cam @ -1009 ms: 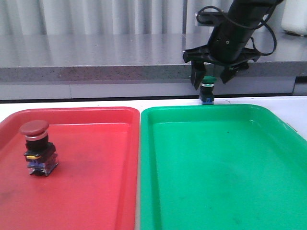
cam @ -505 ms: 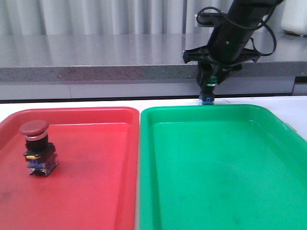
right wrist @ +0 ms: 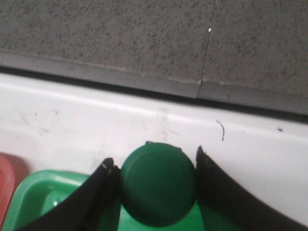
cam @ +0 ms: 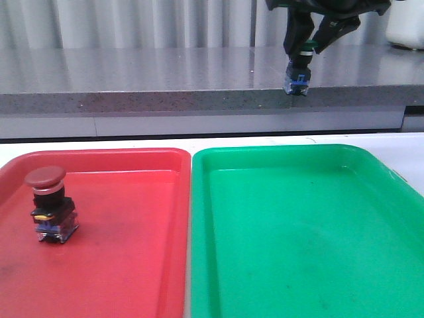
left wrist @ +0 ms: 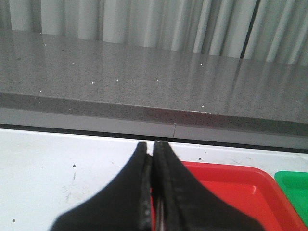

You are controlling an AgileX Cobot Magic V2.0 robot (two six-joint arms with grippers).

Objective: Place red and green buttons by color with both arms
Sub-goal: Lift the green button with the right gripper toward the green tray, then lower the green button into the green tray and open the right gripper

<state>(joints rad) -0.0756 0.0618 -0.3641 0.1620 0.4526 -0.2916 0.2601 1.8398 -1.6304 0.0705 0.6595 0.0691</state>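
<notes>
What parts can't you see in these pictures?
- Front view: the right gripper is cut off by the top edge; its fingers hide the green button cap.
- Right wrist view: the cap hides the button's body.
- Left wrist view: the red tray is partly behind the shut left gripper.

Green button (cam: 296, 74) hung upright btwn the right gripper's (cam: 306, 45) fingers, cap up, blue block below. Red button (cam: 50, 203) sat upright in red tray (cam: 132, 265), well away.

Green button (right wrist: 158, 184) clamped in right pincer (right wrist: 156, 187), held over green tray (right wrist: 33, 204) edge, white counter (right wrist: 144, 118) beyond.
</notes>
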